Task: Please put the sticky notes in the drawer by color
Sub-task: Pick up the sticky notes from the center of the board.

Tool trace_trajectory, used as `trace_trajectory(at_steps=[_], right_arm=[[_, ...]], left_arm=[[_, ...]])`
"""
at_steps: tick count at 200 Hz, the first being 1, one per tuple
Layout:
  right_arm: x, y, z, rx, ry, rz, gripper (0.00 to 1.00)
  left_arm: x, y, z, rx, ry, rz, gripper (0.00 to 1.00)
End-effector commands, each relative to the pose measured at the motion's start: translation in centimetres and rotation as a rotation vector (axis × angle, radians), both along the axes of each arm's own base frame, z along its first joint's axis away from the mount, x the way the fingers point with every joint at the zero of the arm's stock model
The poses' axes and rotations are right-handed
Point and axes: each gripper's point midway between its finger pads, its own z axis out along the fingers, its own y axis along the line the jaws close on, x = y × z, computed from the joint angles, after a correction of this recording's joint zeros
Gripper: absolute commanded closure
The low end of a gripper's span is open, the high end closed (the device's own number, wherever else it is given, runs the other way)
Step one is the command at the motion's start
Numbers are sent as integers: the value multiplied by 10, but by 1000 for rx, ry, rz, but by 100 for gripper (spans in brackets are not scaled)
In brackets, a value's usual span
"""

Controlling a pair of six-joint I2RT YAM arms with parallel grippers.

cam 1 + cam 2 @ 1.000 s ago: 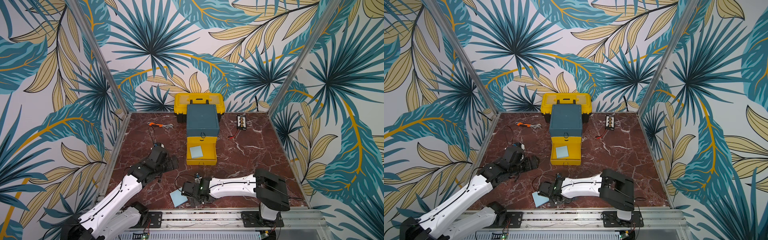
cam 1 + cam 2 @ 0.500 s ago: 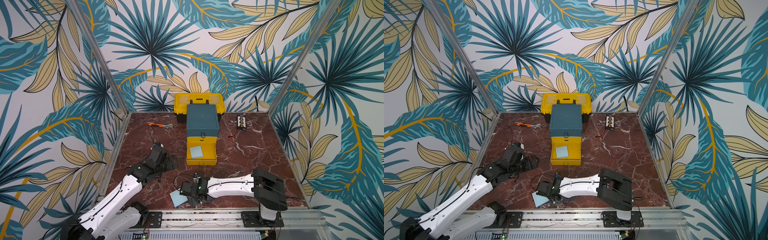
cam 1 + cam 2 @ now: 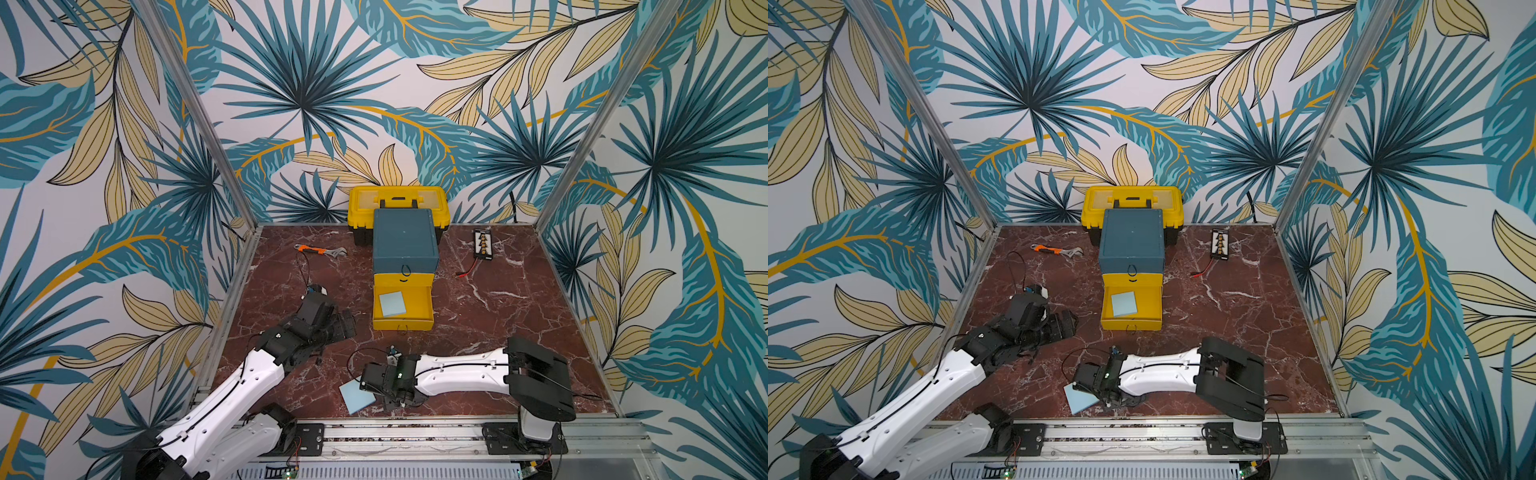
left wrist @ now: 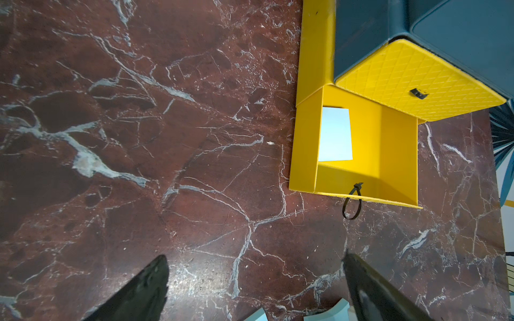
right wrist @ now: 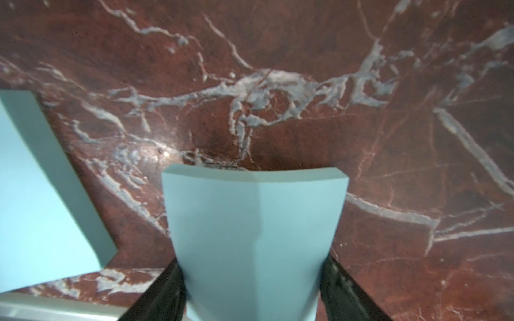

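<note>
The right gripper [image 5: 251,259] pinches a light blue sticky-note pad [image 5: 254,222] by two opposite edges. The black fingers [image 5: 167,291] squeeze hard enough that the soft paper block bows and shows a crease down its middle. In both top views this pad is hidden under the gripper [image 3: 374,384].

Just beside that gripper, on the side toward the left arm, a second light blue pad [image 5: 41,194] lies flat on the table [image 5: 278,41], a glossy red-brown marble surface with white veins. It is apart from the fingers and shows in both top views [image 3: 356,397] [image 3: 1080,398].

The right forearm lies low along the front of the table with its wrist tipped down.

Beyond it the left gripper [image 4: 254,256] hangs well above bare marble, its fingers spread wide and holding nothing. The left arm reaches diagonally up from its base.

Ahead of the left gripper, near but not touching, stands the drawer chest [image 3: 405,241], boxy plastic with a dark teal top. Its lowest yellow drawer [image 4: 389,152] is pulled out, smooth-walled. One light blue pad in the drawer [image 4: 335,134] lies flat against the wall nearer the left arm. A black cord loop [image 4: 351,205] hangs from the drawer's front. The quilt-patterned yellow drawer above it is closed.

Farthest off, touching the chest's back, sits a yellow toolbox [image 3: 361,203].
</note>
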Motion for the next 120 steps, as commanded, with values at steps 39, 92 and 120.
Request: trace_trajectory(at_steps=[39, 92, 120], right_arm=[[27, -16, 59, -71, -178, 48, 27], [57, -20, 119, -22, -388, 78, 27], [85, -29, 156, 33, -526, 66, 27]], left_arm=[[2, 4, 3, 2, -16, 22, 0], [2, 8, 6, 19, -23, 32, 0], [2, 9, 7, 17, -19, 37, 0]])
